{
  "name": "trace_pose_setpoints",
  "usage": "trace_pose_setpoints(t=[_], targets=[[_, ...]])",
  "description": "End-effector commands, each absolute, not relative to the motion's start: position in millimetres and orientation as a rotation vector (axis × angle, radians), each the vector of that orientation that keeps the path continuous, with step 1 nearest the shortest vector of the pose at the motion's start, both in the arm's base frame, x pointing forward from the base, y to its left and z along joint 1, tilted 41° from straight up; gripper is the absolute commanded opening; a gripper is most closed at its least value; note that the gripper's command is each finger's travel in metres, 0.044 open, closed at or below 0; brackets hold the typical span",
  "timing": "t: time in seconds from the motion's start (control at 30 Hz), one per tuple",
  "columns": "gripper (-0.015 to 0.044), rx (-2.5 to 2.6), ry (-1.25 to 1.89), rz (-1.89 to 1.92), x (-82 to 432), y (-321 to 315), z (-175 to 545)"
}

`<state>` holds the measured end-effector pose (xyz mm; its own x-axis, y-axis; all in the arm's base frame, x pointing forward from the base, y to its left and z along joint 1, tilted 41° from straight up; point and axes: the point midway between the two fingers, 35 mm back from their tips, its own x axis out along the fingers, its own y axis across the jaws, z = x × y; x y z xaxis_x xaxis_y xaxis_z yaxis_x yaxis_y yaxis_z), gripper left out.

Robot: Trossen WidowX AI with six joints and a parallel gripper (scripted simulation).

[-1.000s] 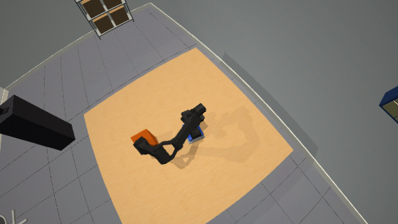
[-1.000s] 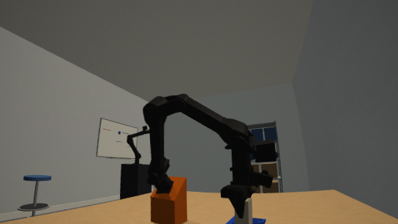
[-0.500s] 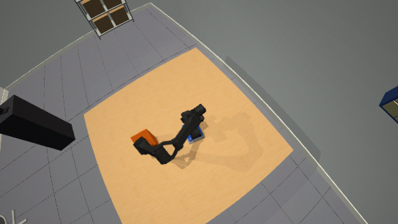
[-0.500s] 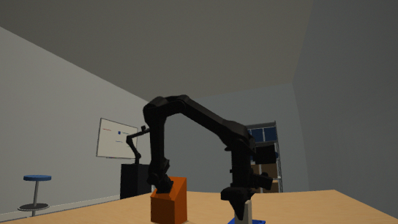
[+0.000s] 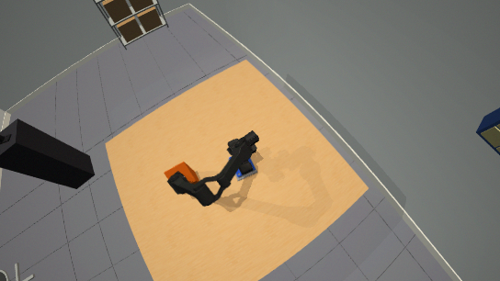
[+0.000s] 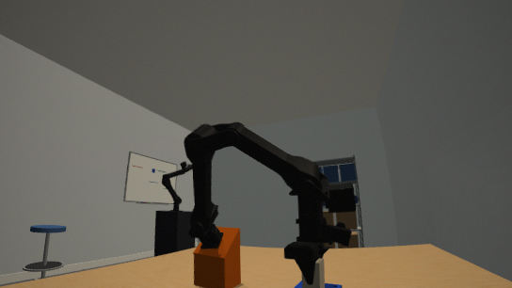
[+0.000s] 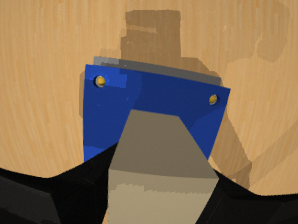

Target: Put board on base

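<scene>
My pincer [image 5: 245, 168] [image 6: 308, 279] [image 7: 152, 151] is clamped on the pale square handle [image 6: 320, 274] [image 7: 162, 195], with one dark finger at each side of it. The handle stands upright on the blue board [image 5: 238, 172] [image 6: 334, 285] [image 7: 150, 87], so the handle side is up. The board is above the grey base [image 7: 182, 72], and a strip of this base shows past the board's far edge in my wrist view. In the same view I see two corner holes, and in each one there is a gold pin: the left pin [image 7: 101, 81] and the right pin [image 7: 213, 99]. The other two corners are hidden behind the handle and my fingers, so I cannot say how their pins sit. Also I cannot tell if the board lies fully flat on all four posts. My black arm [image 5: 234, 166] [image 6: 268, 151] bends high over the wooden table [image 5: 184, 239] [image 6: 400, 264] [image 7: 40, 100], and the orange block [image 5: 185, 168] [image 6: 232, 259] stands on this table, apart from the board
</scene>
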<state>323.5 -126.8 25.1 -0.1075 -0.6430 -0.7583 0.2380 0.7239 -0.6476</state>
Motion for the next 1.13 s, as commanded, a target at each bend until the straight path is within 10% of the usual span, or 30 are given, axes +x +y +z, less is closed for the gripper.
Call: trace_pose_setpoints(t=[0.0, 0.23, 1.1], targets=[[0.0263, -0.347, 1.505, -0.770, 323.6, -126.7, 25.3], [0.0440, -0.347, 1.505, -0.769, 324.2, -124.3, 27.9], [0.0440, -0.359, 1.510, -0.764, 329.5, -71.0, 87.4]])
